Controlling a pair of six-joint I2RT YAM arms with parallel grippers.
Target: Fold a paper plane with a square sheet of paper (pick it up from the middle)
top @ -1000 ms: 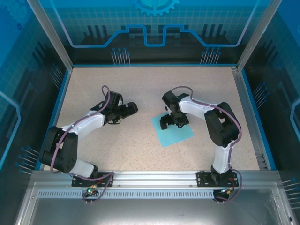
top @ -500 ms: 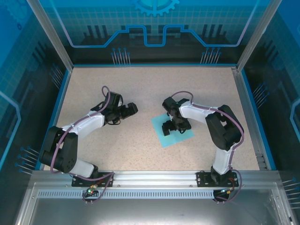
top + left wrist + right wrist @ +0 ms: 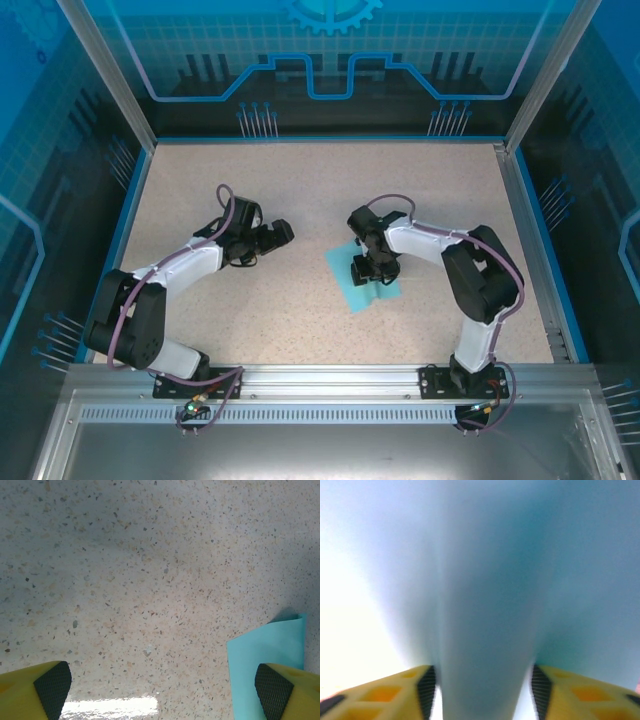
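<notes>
Pinched up on the speckled table (image 3: pixel 150 555)
The square sheet of paper (image 3: pixel 355 297) was gripped mid-sheet by the right gripper (image 3: pixel 367 271); the left gripper (image 3: pixel 162 685) was spread open nearby.

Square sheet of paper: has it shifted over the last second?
Yes. The square sheet of paper has drawn its right corner in toward the right gripper, away from the table's right rail; its left corner stays put.

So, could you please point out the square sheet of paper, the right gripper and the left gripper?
square sheet of paper (image 3: pixel 347 288), top external view, its uncovered left part.
right gripper (image 3: pixel 484 692), right wrist view, midway between its fingertips.
left gripper (image 3: pixel 162 690), left wrist view, midway between its fingertips.
</notes>
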